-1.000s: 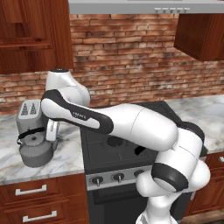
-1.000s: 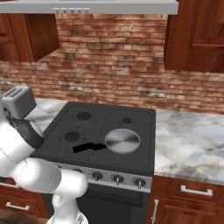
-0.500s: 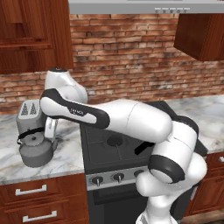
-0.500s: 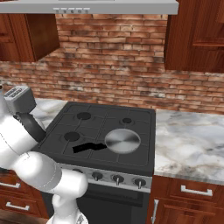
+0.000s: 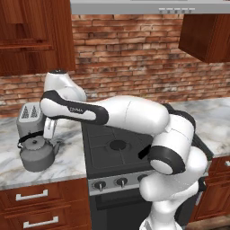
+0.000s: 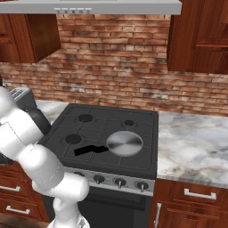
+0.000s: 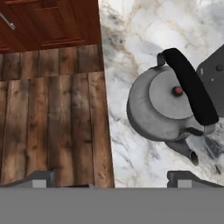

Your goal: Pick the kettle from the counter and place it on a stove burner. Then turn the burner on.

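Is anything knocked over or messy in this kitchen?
Nothing is spilled or tipped. The kettle stands upright on the counter beside the toaster, lid on. A pan sits on the stove's front right burner, flat, its black handle over the stovetop. The hand hangs open above the kettle, touching nothing.

We note the kettle [image 5: 37, 154] on the counter [image 5: 67, 168], left of the stove [image 5: 117, 150], with the toaster [image 5: 29, 118] just behind it. The gripper [image 5: 48, 131] hangs above the kettle, near its handle. On the stove, a pan [image 6: 124, 143] sits on the front right burner; the front left stove burner [image 6: 73, 139] lies beside it.
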